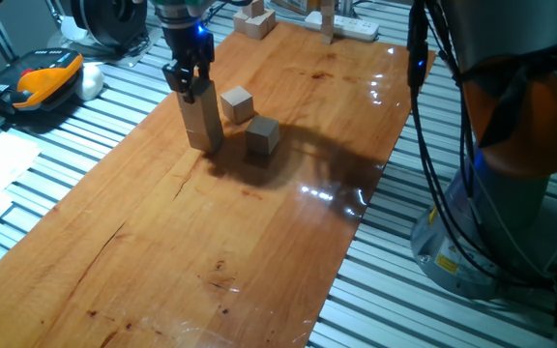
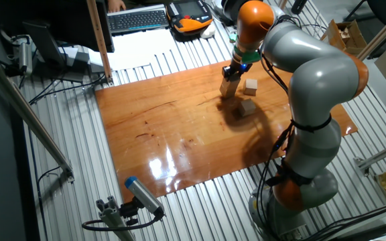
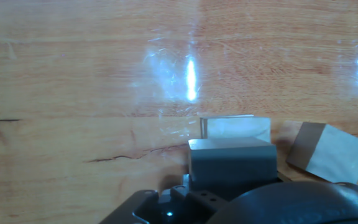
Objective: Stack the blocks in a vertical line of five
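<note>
The gripper [image 1: 190,85] hangs straight down over the wooden board [image 1: 162,242], its two dark fingers [image 1: 176,75] closed on the top block [image 1: 192,95] of a short stack [image 1: 201,124]. The jaws are narrow, no wider than the cube between them. A blue light glows on the hand just above the fingers. From the other fixed view the gripper [image 2: 232,72] sits at the same spot, with the stack [image 2: 228,88] under it reaching down to the board [image 2: 166,134].

Under the held block the stack looks like two more cubes standing one on the other, though I can't make out the seams well enough to count for certain. In the hand view the grey, shaded block [image 3: 232,163] sits between the gripper's parts, and a paler block face [image 3: 236,128] shows just beyond it.

Just beside the stack, on the side away from the board's long bare stretch, lie two loose blocks. One [image 1: 237,104] sits a little farther back, tan and well lit; the other [image 1: 262,136] lies nearer and in shadow. They are close together but apart from the stack. In the hand view one loose cube [image 3: 329,152] lies tilted off to the right.

Farther out, past the board's far edge, a white power strip [image 1: 348,26] lies on the slatted table [image 1: 56,155], and an orange-and-black handset [image 1: 42,79] rests off to the side.
</note>
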### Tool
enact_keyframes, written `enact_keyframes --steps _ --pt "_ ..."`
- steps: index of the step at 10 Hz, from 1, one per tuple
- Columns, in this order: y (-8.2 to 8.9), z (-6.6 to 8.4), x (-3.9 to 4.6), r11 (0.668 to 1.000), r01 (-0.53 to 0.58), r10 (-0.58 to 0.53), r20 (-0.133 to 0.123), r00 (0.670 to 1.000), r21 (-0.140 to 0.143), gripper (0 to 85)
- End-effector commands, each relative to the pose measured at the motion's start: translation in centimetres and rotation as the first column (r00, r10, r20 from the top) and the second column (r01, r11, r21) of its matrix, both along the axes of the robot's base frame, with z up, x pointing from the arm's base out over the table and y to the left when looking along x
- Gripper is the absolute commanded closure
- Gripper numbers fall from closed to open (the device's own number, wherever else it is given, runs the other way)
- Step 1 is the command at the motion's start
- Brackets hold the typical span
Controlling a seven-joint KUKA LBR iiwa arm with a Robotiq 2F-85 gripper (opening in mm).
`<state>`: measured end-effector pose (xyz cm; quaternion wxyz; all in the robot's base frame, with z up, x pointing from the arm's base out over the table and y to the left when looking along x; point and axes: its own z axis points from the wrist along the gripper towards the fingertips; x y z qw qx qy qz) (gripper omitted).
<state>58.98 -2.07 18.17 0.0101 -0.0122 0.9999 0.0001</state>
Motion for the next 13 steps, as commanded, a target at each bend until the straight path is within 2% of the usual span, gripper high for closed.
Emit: enact_keyframes --steps 1,3,5,7,13 --pt "-0.29 -0.09 -0.05 1.000 -0.005 0.005 0.002 1.000 0.000 85.0" --pt "-0.75 -0.22 -0.17 1.000 -0.010 0.010 0.005 1.000 -0.003 85.0" --pt "-0.75 -0.21 -0.20 0.999 -0.015 0.016 0.007 1.000 -0.029 85.0" --pt "-0.92 -0.21 -0.36 0.999 -0.023 0.023 0.007 1.000 -0.043 85.0" --pt "-1.00 -0.28 -0.30 0.999 -0.022 0.022 -0.001 1.000 -0.032 85.0"
